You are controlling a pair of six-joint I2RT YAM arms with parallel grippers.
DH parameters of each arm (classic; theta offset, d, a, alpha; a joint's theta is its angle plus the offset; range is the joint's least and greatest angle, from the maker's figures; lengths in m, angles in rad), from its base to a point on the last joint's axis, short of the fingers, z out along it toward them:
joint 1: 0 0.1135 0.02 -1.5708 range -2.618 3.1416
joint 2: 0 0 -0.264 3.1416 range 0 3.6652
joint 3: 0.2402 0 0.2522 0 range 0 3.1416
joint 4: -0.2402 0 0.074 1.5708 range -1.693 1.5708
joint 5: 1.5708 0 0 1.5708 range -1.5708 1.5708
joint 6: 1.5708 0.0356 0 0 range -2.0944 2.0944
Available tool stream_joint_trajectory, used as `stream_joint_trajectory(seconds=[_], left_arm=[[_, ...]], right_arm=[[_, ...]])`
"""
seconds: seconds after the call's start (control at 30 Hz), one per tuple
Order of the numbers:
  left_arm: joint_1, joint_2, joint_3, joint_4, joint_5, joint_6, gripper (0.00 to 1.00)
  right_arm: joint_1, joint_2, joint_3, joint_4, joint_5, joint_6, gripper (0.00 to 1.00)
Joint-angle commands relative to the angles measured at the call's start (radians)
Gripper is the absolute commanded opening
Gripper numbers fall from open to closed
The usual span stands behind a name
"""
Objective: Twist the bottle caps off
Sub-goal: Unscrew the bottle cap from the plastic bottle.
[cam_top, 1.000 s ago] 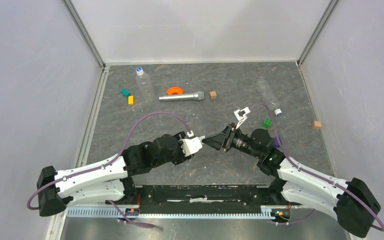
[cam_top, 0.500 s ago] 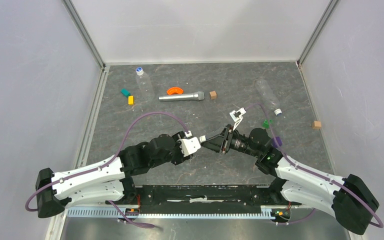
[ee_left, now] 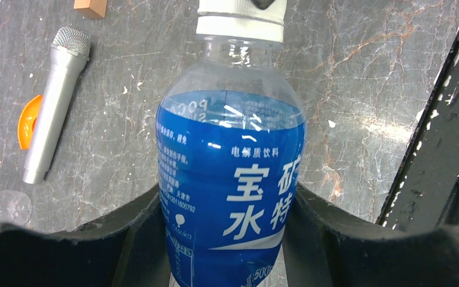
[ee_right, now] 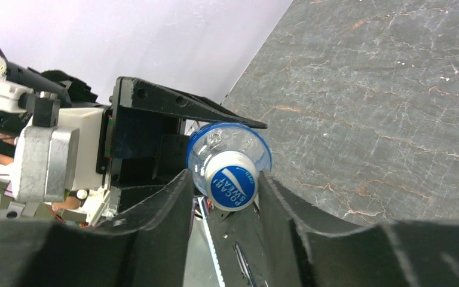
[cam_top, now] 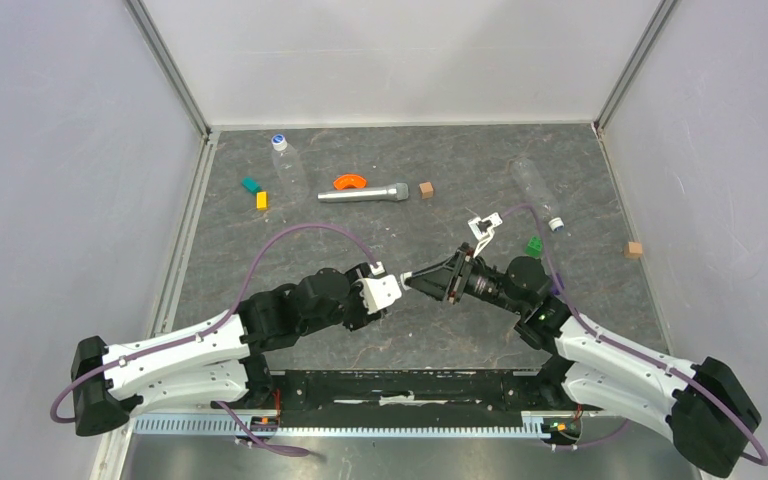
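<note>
The left arm (cam_top: pixel 210 345) reaches from the near left edge toward the middle of the dark grey marbled table (cam_top: pixel 420 225). Its forearm is low and its wrist points right. The right arm (cam_top: pixel 610 355) mirrors it from the near right with its wrist turned left, so the two grippers meet nose to nose over the table's centre.

The left gripper (ee_left: pixel 230 215) is clamped on the short, clear plastic blue-labelled bottle (ee_left: pixel 233 173), with one black finger on each side of the label. The neck points away toward the right arm. The clear shoulder above the label shows the table through it; lower down, the label hides whatever is inside.

The small round white-rimmed, blue-topped screw cap (ee_right: pixel 233 178) sits on that bottle's neck, between the fingers of the right gripper (ee_right: pixel 224 188). The black fingers flank the cap closely, but I cannot tell whether they pinch it or stand just off it.

Two unlabelled clear plastic bottles lie on the table, well apart from the arms, and both look see-through along their length:
- The back-left bottle (cam_top: pixel 287 170) has its back-left cap (cam_top: pixel 278 141) toward the rear wall.
- The back-right bottle (cam_top: pixel 532 188) has its back-right cap (cam_top: pixel 556 226) toward the near side.

Between them lie a silver microphone-like cylinder (cam_top: pixel 363 192), an orange curved piece (cam_top: pixel 349 181) just behind it, and a small brown wooden cube (cam_top: pixel 426 189).
</note>
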Motion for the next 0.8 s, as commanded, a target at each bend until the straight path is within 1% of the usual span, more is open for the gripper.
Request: stream_joint_trajectory(seconds=[0.0, 0.1, 0.27, 0.3, 0.33, 0.4, 0.47, 0.5, 0.53, 0.6, 0.7, 0.77], left_arm=[[-0.002, -0.015, 0.012, 0.039, 0.022, 0.014, 0.03], [-0.004, -0.018, 0.011, 0.039, 0.017, 0.013, 0.03], [-0.003, -0.019, 0.007, 0.039, 0.012, 0.011, 0.03], [-0.004, -0.017, 0.006, 0.039, 0.013, 0.011, 0.03], [-0.003, -0.017, 0.005, 0.039, 0.012, 0.011, 0.03], [-0.003, -0.018, 0.006, 0.039, 0.017, 0.011, 0.03], [-0.004, -0.023, 0.007, 0.04, 0.048, 0.013, 0.03], [-0.004, -0.028, 0.005, 0.044, 0.075, 0.017, 0.03], [-0.002, -0.028, 0.001, 0.045, 0.134, 0.028, 0.04], [-0.002, -0.018, 0.009, 0.035, 0.173, 0.026, 0.04], [-0.003, -0.005, 0.023, 0.019, 0.24, 0.003, 0.04], [-0.002, -0.01, 0.025, 0.02, 0.313, -0.004, 0.04]], right_arm=[[-0.005, 0.016, 0.001, 0.076, -0.014, 0.015, 0.44], [-0.006, 0.033, 0.0, 0.104, -0.044, 0.024, 0.39], [-0.006, 0.03, -0.009, 0.103, -0.043, 0.016, 0.38], [-0.006, 0.028, -0.008, 0.102, -0.044, 0.009, 0.37], [-0.006, 0.027, -0.009, 0.102, -0.049, -0.007, 0.34], [-0.006, 0.026, -0.004, 0.104, -0.075, -0.066, 0.31], [-0.006, 0.02, 0.007, 0.098, -0.125, -0.183, 0.29], [-0.006, 0.017, 0.014, 0.086, -0.141, -0.269, 0.27], [-0.006, 0.01, 0.024, 0.061, -0.152, -0.348, 0.26], [-0.006, -0.003, 0.045, -0.002, -0.191, -0.503, 0.24], [-0.006, -0.02, 0.074, -0.101, -0.274, -0.746, 0.25], [-0.006, -0.027, 0.089, -0.166, -0.355, -0.894, 0.28]])
